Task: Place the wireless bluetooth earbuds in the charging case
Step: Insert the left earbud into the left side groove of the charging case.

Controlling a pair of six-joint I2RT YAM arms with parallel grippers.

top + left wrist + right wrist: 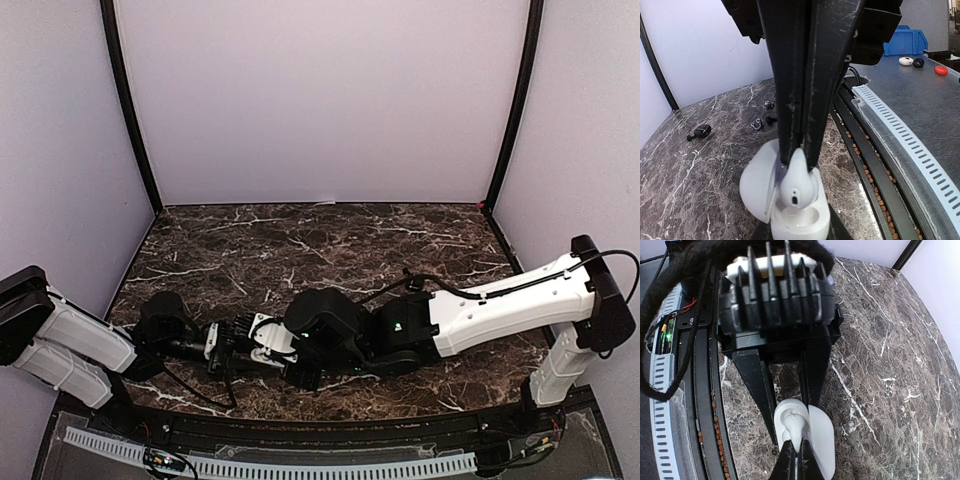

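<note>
A white charging case (801, 224) is held open above the marble, its lid (754, 186) swung out to the left. My left gripper (800, 233) is shut on the case base, one dark finger on each side. My right gripper (799, 452) is shut on the stem of a white earbud (796, 186). It holds the bud's bulb just over an empty well of the case (785, 412). In the top view both grippers meet near the front edge, left gripper (262, 352) against right gripper (298, 368).
More small buds lie on the marble behind the case: a dark one (700, 132) and a few purple and dark ones (756, 124). A slotted white cable rail (905, 145) runs along the table's front edge. A blue bin (905, 40) sits beyond it.
</note>
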